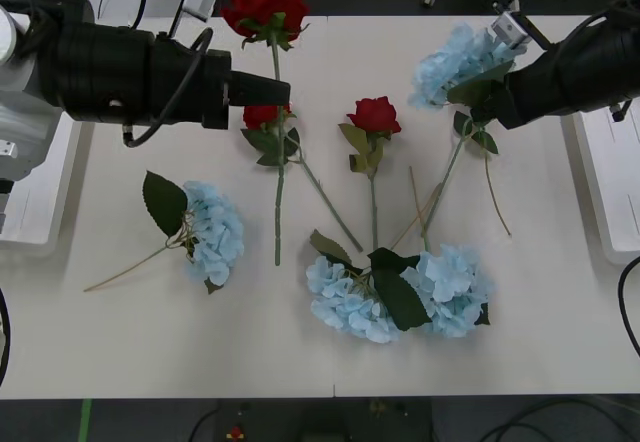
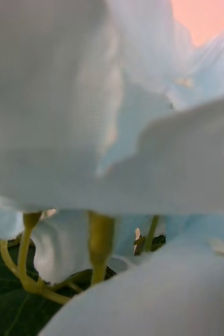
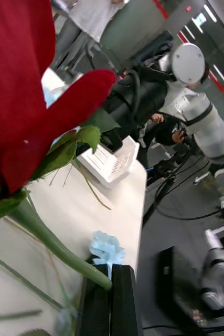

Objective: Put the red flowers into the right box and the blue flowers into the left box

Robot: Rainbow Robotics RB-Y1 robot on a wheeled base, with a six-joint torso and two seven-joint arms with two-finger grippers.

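Over the far-left part of the tabletop (image 1: pixel 120 342), the left gripper (image 1: pixel 280 90) has its black fingers (image 3: pixel 112 299) pressed together on the green stem of a red rose (image 1: pixel 264 0). That bloom sits at the far edge of the tabletop, and its stem runs from there past the fingertips toward the middle. In the left wrist view the same bloom (image 3: pixel 22 100) is close to the camera, with the stem entering the closed fingers.

Over the far-right part of the tabletop, the right gripper (image 1: pixel 500 97) is at the base of a blue flower (image 1: pixel 460 62), among its leaves. Its fingers are closed on the stem. In the right wrist view, pale-blue petals (image 2: pixel 112 105) and yellow-green stalks (image 2: pixel 98 241) are directly in front of the camera.

A second red rose (image 1: pixel 262 115) lies just beside the left gripper's fingertips. A third red rose (image 1: pixel 374 115) lies near the centre of the tabletop.

One blue flower head (image 1: pixel 212 232) lies toward the left side. Two more blue flower heads, (image 1: pixel 345 302) and (image 1: pixel 455 287), lie side by side toward the near edge, right of centre.

The left box (image 1: pixel 35 187) stands beside the left edge of the tabletop, and the right box (image 1: pixel 610 182) stands beside the right edge.
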